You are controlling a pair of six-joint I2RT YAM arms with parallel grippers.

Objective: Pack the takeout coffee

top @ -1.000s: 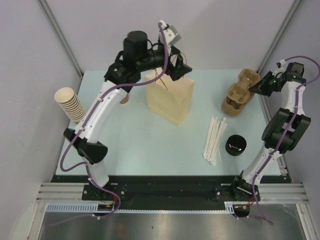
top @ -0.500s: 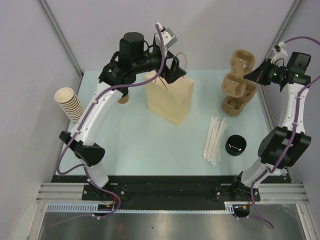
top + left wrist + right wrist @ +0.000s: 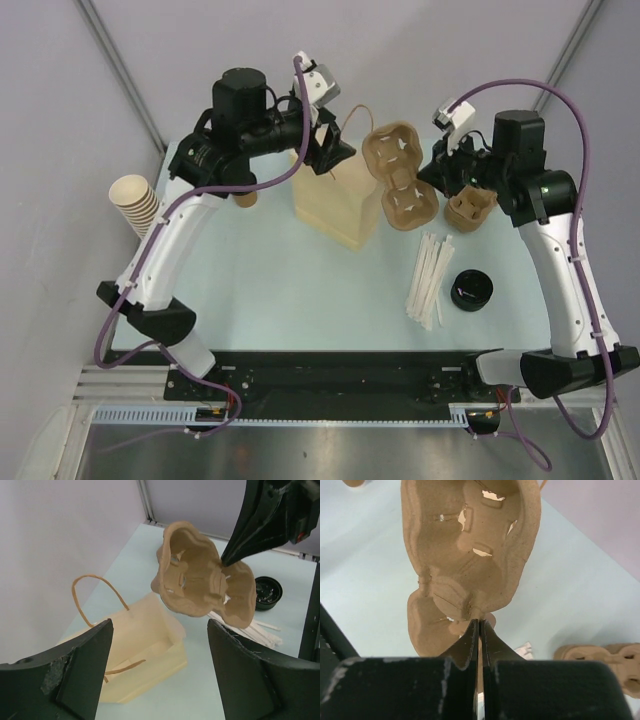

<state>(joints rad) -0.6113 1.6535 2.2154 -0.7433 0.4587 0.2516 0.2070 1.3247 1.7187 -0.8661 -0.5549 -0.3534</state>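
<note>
My right gripper [image 3: 432,182] is shut on the edge of a brown moulded-pulp carrier tray [image 3: 398,174] and holds it in the air, just right of the open paper bag [image 3: 340,205]. In the right wrist view the jaws [image 3: 479,622] pinch the tray's rim [image 3: 470,545]. My left gripper [image 3: 328,152] is open and empty above the bag's mouth [image 3: 145,650]; the tray [image 3: 200,580] hangs ahead of it. A small tan cup [image 3: 246,196] stands behind the left arm, mostly hidden.
More carrier trays [image 3: 470,208] sit at the back right. White paper-wrapped sticks [image 3: 430,280] and black lids [image 3: 470,290] lie at the front right. A tall stack of nested tan cups [image 3: 135,203] lies at the left edge. The bag's handle [image 3: 97,597] stands up.
My right arm lifted one carrier tray off the stack at the back right and swung it left towards the bag. My left arm shifted a little left above the bag.
</note>
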